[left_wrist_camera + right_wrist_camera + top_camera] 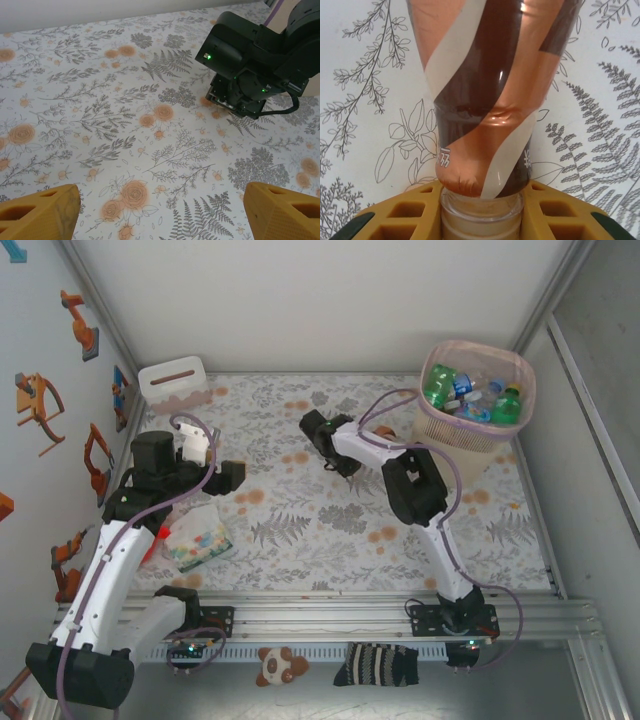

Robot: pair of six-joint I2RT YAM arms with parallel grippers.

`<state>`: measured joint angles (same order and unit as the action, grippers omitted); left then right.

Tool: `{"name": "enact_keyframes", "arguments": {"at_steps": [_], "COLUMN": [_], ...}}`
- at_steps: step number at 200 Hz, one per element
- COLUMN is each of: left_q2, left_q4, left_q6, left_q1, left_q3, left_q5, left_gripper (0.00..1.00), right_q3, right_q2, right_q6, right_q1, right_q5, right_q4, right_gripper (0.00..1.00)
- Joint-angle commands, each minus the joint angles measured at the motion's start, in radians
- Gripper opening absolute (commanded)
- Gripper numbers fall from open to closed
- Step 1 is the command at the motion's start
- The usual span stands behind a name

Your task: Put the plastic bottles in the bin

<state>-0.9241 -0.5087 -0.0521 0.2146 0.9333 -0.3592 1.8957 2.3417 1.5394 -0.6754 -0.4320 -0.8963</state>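
**While the right jaws pinch the neck, treat this bottle as light and soft**

Since the right gripper [482, 205] is clamped on the narrow clear end of a plastic bottle [490, 100] sleeved in copper, brown and white film, you already have what looks like the best hold. That end reads as the neck, the stiffest part. The yellow fingers [395, 215] sit on either side of it.

The sleeve is glossy, and a crease shows at the shoulder. Judge the wall as thin and easily dented, and the film as slippery. A grip on the belly would likely crush or slide, so stay on the neck. The bottle is probably near empty and light, so it may swing from this end hold.

It reaches away from the fingers over the flowered table cloth [365, 125]. You cannot tell from these views whether it rests on the cloth or hangs clear. From above, the right gripper [325, 440] sits mid-table, well apart from the tall beige-pink lattice-banded bin [450, 435] at the far right. Green and clear bottles [438, 385] already lie in the bin.

Your left gripper [160, 210] hovers over bare cloth with its jaws wide apart, holding nothing.
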Motion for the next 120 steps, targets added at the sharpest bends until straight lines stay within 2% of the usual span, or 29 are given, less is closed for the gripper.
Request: {"name": "enact_keyframes", "arguments": {"at_steps": [1, 56, 83, 120], "left_q2": [0.005, 0.002, 0.002, 0.002], "left_q4": [0.006, 0.007, 0.007, 0.005], "left_q6": [0.002, 0.001, 0.002, 0.002], "left_q1": [-0.001, -0.002, -0.002, -0.002], "left_q3": [-0.007, -0.005, -0.005, -0.005], "left_q5": [-0.001, -0.003, -0.006, -0.004], "left_gripper": [0.85, 0.85, 0.85, 0.85], "right_q3": [-0.036, -0.186, -0.177, -0.128], "right_q2": [-0.105, -0.331, -0.419, -0.532], "right_q6": [-0.182, -0.662, -0.850, -0.972], "right_q1": [0.004, 0.004, 0.005, 0.006], "right_q5": [-0.013, 0.125, 0.253, 0.309], "right_q4": [0.037, 0.178, 0.126, 0.005], "right_gripper": [0.19, 0.19, 0.19, 0.19]}}
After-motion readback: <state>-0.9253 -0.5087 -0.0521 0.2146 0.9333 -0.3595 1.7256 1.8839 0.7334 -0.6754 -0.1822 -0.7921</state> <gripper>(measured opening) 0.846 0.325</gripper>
